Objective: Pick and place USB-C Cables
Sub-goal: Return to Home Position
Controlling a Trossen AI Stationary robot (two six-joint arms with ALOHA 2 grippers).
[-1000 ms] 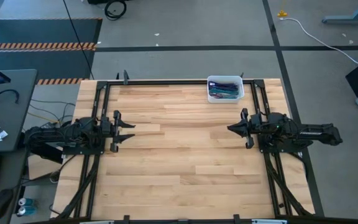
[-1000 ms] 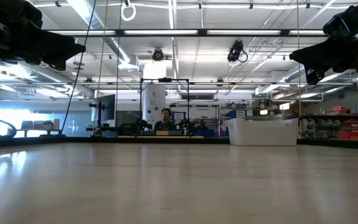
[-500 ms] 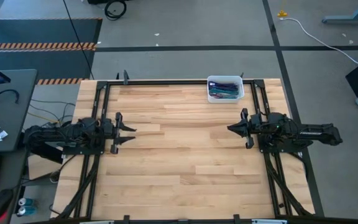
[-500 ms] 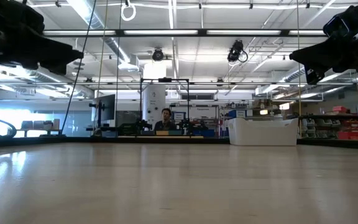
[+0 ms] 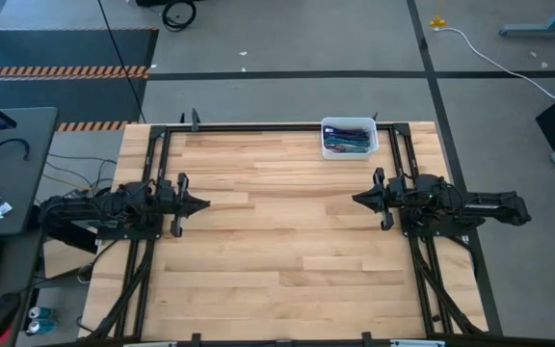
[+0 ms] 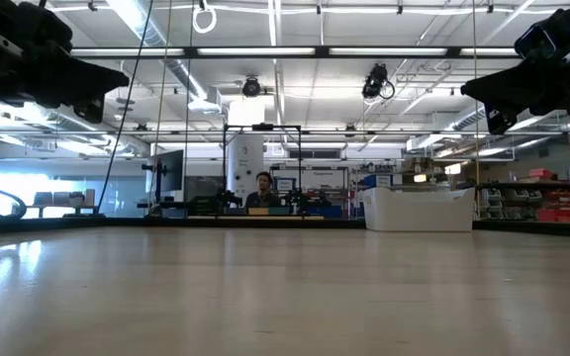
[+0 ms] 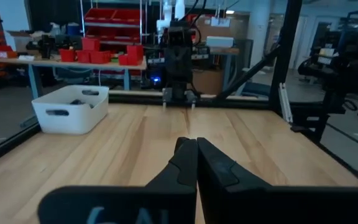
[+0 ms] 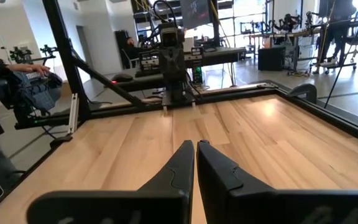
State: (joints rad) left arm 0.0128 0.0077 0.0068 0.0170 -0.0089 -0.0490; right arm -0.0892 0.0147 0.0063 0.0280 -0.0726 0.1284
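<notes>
The left gripper (image 5: pixel 201 204) is hanging empty above the table's left edge, about midway along it. Its two dark fingers (image 7: pixel 185 163) are pressing flat together with no gap showing, and they are pointing across the boards toward the opposite arm. The right gripper (image 5: pixel 359 200) is mirroring it above the right edge. It is also carrying nothing, and its fingers (image 8: pixel 182 163) are nearly shut, with a thin gap between them. The two grippers are facing each other and sitting well apart, with bare planks of the wooden table (image 5: pixel 277 260) lying between them. From table height, both arms are showing only as dark shapes in the upper corners, raised off the surface.

The USB-C cables (image 5: pixel 347 143) are lying together inside the white bin (image 5: pixel 350 120) as a tangle of teal, blue and green strands. They are too tangled to count from above. The bin is standing at the table's back edge, close to the back right corner, beside the black frame rail, well clear of both grippers. Its side wall (image 7: pixel 67 117) is also showing in the left wrist view.

Beyond the table, a person (image 6: pixel 264 188) is sitting at a workstation in the room.
</notes>
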